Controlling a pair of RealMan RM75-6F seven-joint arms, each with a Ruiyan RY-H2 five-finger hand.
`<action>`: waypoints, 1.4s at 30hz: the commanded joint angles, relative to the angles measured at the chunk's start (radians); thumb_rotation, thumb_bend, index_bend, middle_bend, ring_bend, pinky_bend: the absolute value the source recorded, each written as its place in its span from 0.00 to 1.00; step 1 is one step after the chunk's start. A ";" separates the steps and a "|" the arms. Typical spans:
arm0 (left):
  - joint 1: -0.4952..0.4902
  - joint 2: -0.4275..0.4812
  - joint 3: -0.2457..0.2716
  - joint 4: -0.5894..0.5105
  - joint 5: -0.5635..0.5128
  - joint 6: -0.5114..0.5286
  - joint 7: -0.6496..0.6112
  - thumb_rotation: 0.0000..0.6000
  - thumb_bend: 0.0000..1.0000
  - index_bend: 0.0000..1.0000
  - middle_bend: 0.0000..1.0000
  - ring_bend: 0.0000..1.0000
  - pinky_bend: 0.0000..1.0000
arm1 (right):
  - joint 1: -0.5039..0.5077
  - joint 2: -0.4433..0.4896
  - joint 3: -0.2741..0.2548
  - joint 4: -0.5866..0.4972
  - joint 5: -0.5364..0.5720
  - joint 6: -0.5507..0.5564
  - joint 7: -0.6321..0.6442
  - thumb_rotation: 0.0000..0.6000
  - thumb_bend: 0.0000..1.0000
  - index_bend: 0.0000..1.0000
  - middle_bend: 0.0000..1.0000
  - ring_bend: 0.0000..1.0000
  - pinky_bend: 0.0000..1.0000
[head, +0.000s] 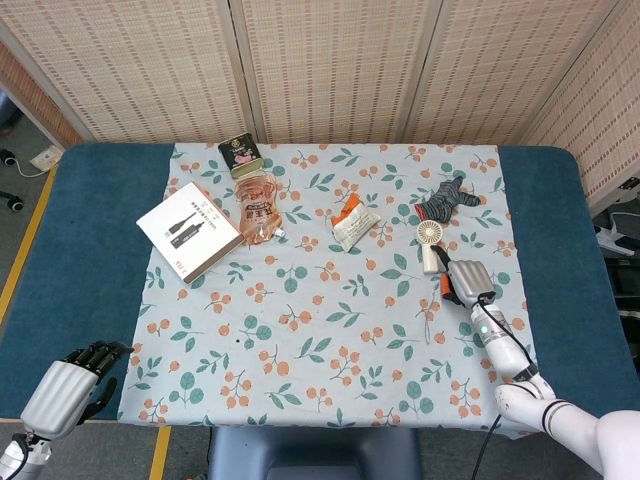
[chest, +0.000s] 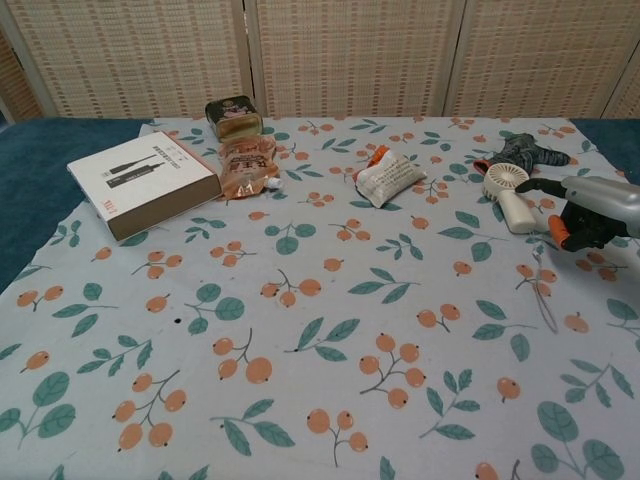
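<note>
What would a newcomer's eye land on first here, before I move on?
Probably the right hand at the cloth's right edge, fingers curled just beside the small white fan, with the grey sock behind it. Next, the white box at far left, beside the orange pouch and dark tin.

right hand (head: 462, 281) low over the table's right side, forearm stretched forward, fingers curled under, left hand (head: 70, 382) at near-left table edge, fingers curled in, holding nothing
</note>
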 joint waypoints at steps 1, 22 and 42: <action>0.000 0.000 0.000 0.001 0.001 0.000 0.000 1.00 0.54 0.24 0.26 0.25 0.48 | 0.001 -0.004 0.000 0.006 0.000 -0.001 0.002 1.00 0.74 0.08 0.90 0.73 0.67; 0.001 -0.001 -0.001 0.005 0.004 0.008 -0.010 1.00 0.54 0.24 0.26 0.25 0.48 | 0.001 -0.015 -0.005 0.023 -0.011 -0.001 0.018 1.00 0.74 0.08 0.90 0.73 0.67; 0.001 0.001 -0.001 0.005 0.010 0.014 -0.016 1.00 0.54 0.24 0.26 0.25 0.49 | -0.281 0.280 -0.133 -0.484 -0.121 0.470 -0.267 1.00 0.48 0.15 0.69 0.41 0.55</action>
